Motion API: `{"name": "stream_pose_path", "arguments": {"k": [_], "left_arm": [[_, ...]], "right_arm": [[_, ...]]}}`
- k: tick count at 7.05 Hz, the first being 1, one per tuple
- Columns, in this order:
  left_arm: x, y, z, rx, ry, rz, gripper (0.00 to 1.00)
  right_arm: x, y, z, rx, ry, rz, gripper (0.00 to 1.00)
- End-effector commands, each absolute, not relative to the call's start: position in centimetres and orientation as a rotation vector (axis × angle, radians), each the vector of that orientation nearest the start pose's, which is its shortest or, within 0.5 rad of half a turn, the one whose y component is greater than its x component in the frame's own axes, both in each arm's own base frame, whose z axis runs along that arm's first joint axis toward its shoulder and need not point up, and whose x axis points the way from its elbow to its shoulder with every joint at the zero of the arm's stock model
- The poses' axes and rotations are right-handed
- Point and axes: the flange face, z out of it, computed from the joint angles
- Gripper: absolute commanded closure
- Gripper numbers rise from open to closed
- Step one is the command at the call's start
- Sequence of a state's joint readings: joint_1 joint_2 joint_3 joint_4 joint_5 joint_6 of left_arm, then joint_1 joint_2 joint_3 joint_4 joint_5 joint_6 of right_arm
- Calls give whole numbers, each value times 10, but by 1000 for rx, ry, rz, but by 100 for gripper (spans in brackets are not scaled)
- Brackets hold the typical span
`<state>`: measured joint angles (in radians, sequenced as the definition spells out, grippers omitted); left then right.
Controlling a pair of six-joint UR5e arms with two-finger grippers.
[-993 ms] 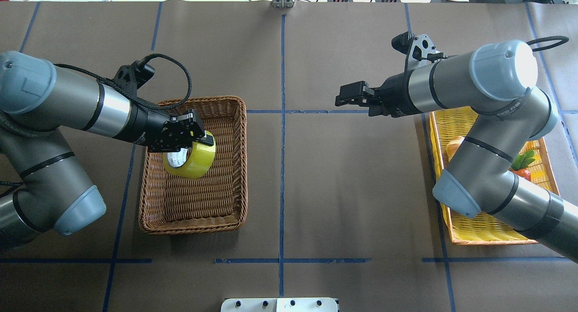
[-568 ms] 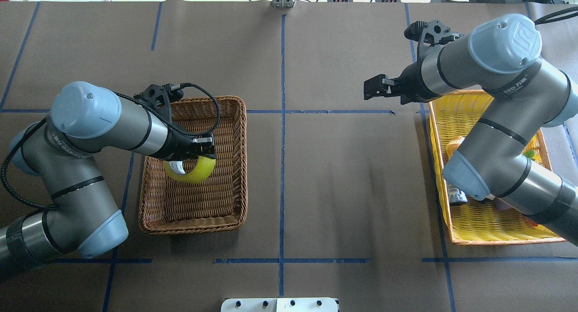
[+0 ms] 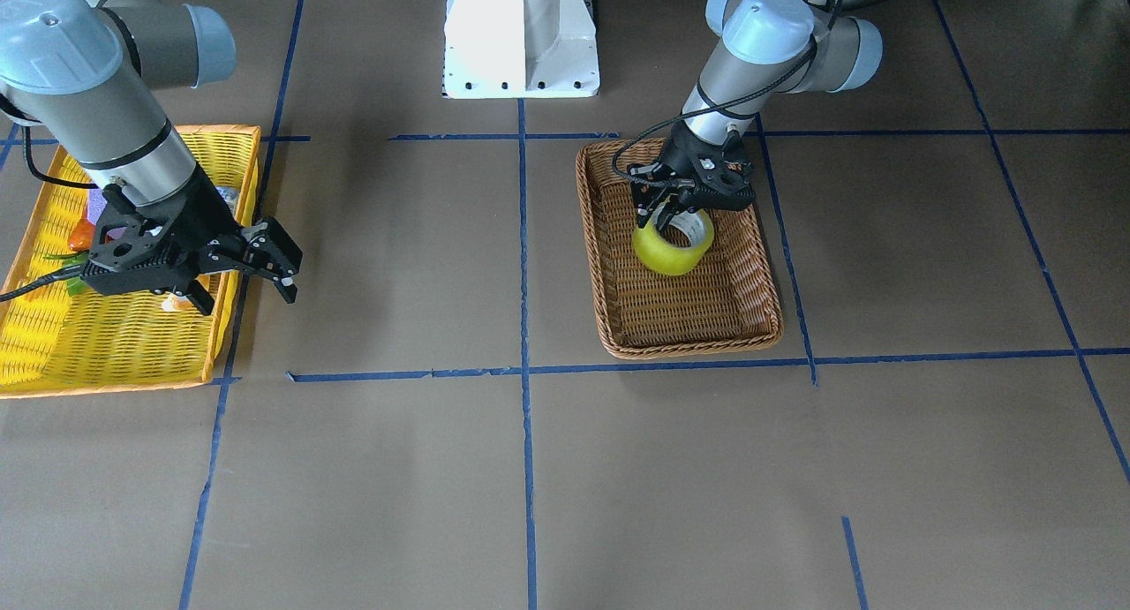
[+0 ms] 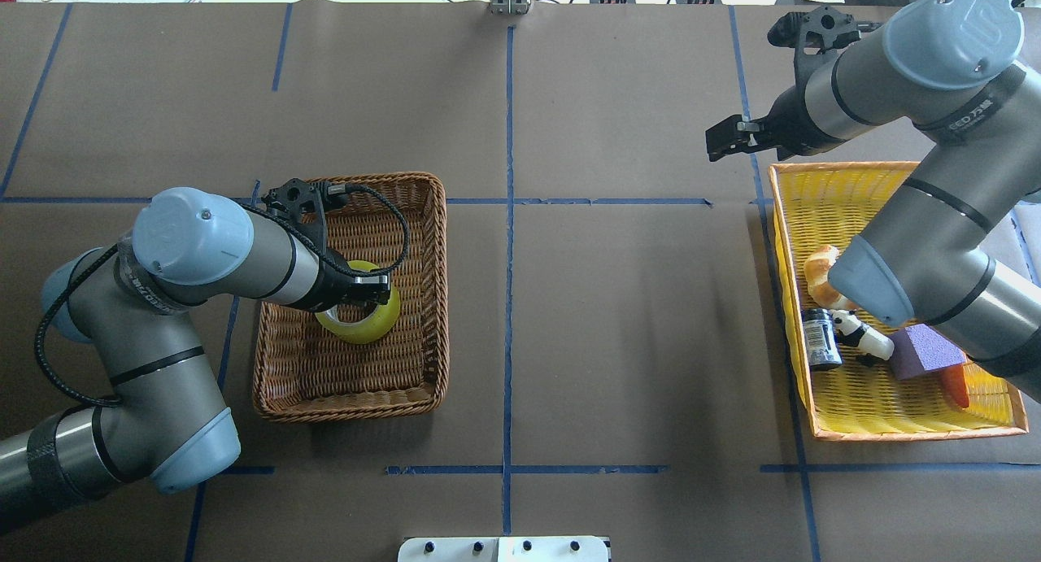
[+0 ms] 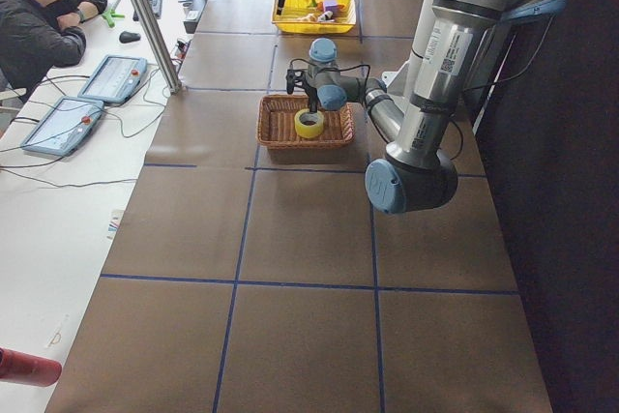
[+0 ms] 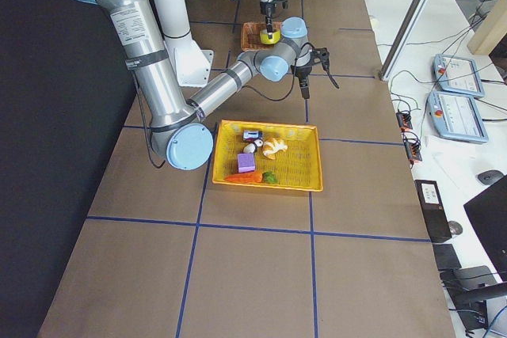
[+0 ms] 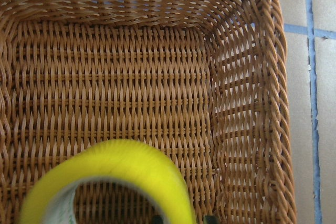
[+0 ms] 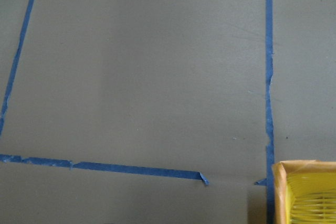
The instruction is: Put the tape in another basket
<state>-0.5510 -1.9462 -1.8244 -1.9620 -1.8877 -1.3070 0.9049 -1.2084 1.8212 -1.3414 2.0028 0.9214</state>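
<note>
The yellow-green tape roll (image 4: 363, 321) is low inside the brown wicker basket (image 4: 350, 412), near its middle. My left gripper (image 4: 359, 289) reaches down into the basket and is shut on the roll's wall. In the front view the gripper (image 3: 669, 211) is on the roll's upper rim (image 3: 671, 246). The left wrist view shows the roll (image 7: 131, 166) at the bottom edge over the basket floor (image 7: 131, 77). I cannot tell whether the roll touches the floor. My right gripper (image 4: 720, 144) is open and empty, above bare table beside the yellow basket's far corner.
The yellow mesh basket (image 4: 895, 433) at the right holds a croissant (image 4: 817, 267), a dark jar (image 4: 820, 340), a purple block (image 4: 927, 352) and a carrot (image 4: 958, 387). Blue tape lines cross the brown table cover. An operator (image 5: 44, 7) sits at the side desk.
My left arm has folded back and lowered the tape roll deeper into the wicker basket. My right arm has drawn back toward the far right, uncovering the yellow basket's contents.
</note>
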Motion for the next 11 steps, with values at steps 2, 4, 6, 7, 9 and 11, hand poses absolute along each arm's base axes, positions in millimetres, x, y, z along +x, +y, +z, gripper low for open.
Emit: {"name": "stream_pose_path", "arguments": {"k": [2,4,6,7,9,11], "left_arm": [[452,-407,284,138,1050,-106,0],[389,-446,282,52,1018,-167,0],[311,-471,290,73,1008,-70,0],[274,-485,313,89,990,-39,0],[180,-494,386,138,946,57,0],[101,-483,462,191,861,136,0]], "right_arm": [[-251,-561,352,242,-849,5,0],[-204,-577,379,223,-717,-143,0],[-109,-553,474,154,-716,-234,0],[-57,-534,515,134,-740,-225,0],[10,-494,567,73,-806,-92,0],[33,-457,611,41,-818,-108,0]]}}
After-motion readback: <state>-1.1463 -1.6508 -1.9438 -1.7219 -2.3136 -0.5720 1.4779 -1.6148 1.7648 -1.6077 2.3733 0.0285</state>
